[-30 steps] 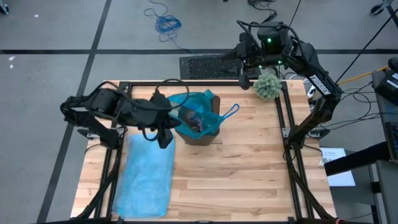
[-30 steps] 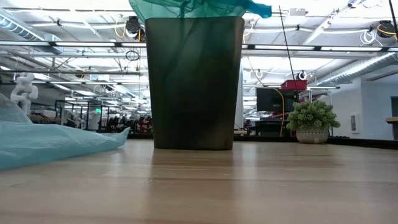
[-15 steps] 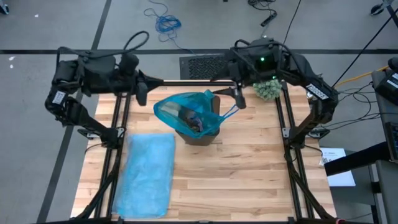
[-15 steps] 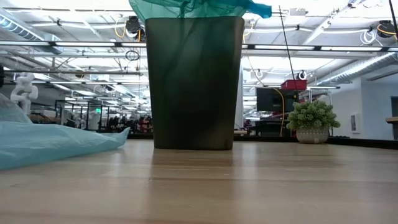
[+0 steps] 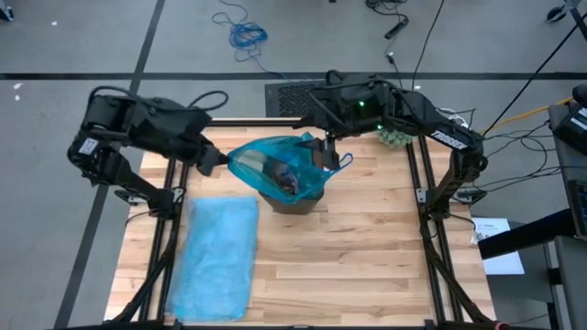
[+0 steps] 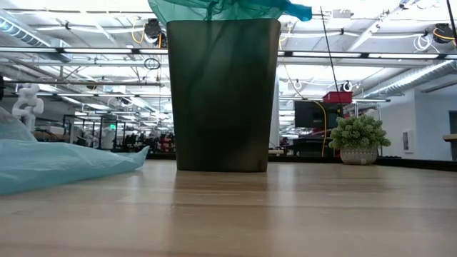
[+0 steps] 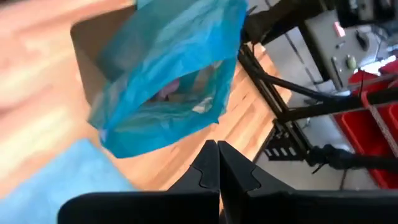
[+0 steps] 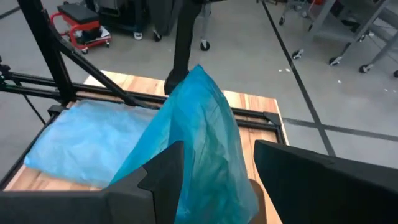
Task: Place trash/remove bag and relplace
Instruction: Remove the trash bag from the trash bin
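A dark bin (image 5: 295,197) stands mid-table, lined with a blue bag (image 5: 275,163) whose open top rises above its rim. Trash (image 5: 284,177) lies inside the bag: crumpled brown and white scraps (image 7: 186,87). My left gripper (image 5: 220,165) is shut and hovers just off the bag's left rim, pointing at it (image 7: 217,149). My right gripper (image 5: 324,151) is open at the bag's far-right side, and the bag's raised edge (image 8: 208,124) stands between its fingers (image 8: 217,149). Neither gripper shows in the low view. My right gripper has its two fingers (image 8: 165,171) on either side of the bag's raised edge (image 8: 199,162), coming in from the table's far right and slanting down. I cannot tell whether a finger touches the plastic.
A second blue bag (image 5: 220,257) lies flat on the table's near left (image 6: 57,160). A small fuzzy green plant (image 5: 394,136) sits in the far right corner (image 6: 359,139). Black frame rails (image 5: 422,183) run along the table's sides.
My right gripper has swung from the far right corner by the plant toward the bag and now stands at its far-right edge. My left gripper has left the bin's near-left side and moved a short way to the bag's left rim.
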{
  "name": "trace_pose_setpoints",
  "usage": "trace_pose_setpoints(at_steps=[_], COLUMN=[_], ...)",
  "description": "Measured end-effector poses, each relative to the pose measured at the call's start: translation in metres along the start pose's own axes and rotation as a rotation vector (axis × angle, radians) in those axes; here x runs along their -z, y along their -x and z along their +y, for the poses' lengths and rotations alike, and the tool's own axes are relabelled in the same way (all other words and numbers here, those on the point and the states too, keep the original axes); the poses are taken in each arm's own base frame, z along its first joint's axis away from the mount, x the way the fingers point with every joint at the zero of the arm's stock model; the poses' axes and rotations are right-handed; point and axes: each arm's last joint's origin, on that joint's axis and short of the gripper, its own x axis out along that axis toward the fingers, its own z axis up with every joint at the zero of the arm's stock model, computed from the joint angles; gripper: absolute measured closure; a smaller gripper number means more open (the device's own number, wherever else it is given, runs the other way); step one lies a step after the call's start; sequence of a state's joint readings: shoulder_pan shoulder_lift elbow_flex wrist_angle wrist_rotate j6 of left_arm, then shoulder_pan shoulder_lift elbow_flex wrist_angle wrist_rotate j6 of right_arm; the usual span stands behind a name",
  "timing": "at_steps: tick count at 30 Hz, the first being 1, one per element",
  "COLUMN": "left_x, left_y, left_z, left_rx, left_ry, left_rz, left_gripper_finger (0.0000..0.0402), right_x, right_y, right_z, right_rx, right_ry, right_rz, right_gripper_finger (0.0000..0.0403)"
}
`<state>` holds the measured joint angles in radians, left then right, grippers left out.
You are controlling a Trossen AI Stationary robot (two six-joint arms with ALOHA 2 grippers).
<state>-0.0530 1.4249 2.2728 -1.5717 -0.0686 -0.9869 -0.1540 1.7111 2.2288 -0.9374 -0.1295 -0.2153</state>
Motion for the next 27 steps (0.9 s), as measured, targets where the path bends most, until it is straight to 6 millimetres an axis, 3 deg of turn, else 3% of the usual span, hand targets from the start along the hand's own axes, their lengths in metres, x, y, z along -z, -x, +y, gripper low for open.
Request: trace_pose_setpoints(at_steps=[6,12,16,19,27], left_x=[0.025,0.047,0.044,0.031,0.003], left_y=[-0.028,-0.046,-0.044,-0.031,0.037], left_z=[-0.008,-0.012,-0.011,-0.01,-0.002], left_rx=[-0.07,-0.177,-0.214,-0.217,-0.112], left_ry=[0.093,0.156,0.156,0.126,-0.026], left_rz=[0.12,0.068,-0.075,-0.237,-0.486], left_gripper_finger=[0.0401,0.0401,0.0401,0.0401,0.0402], right_x=[0.003,0.006,0.014,0.016,0.0], right_y=[0.002,0.011,-0.011,-0.027,-0.039], right_z=[-0.001,-0.013,-0.004,0.008,0.041], right_rx=[0.008,0.033,-0.027,-0.021,0.142], right_ry=[0.018,-0.003,-0.004,0.075,0.104], right_rz=[0.031,0.046,0.119,0.155,0.08], right_gripper_finger=[0.0216,0.0216,0.0215,0.0211,0.0193])
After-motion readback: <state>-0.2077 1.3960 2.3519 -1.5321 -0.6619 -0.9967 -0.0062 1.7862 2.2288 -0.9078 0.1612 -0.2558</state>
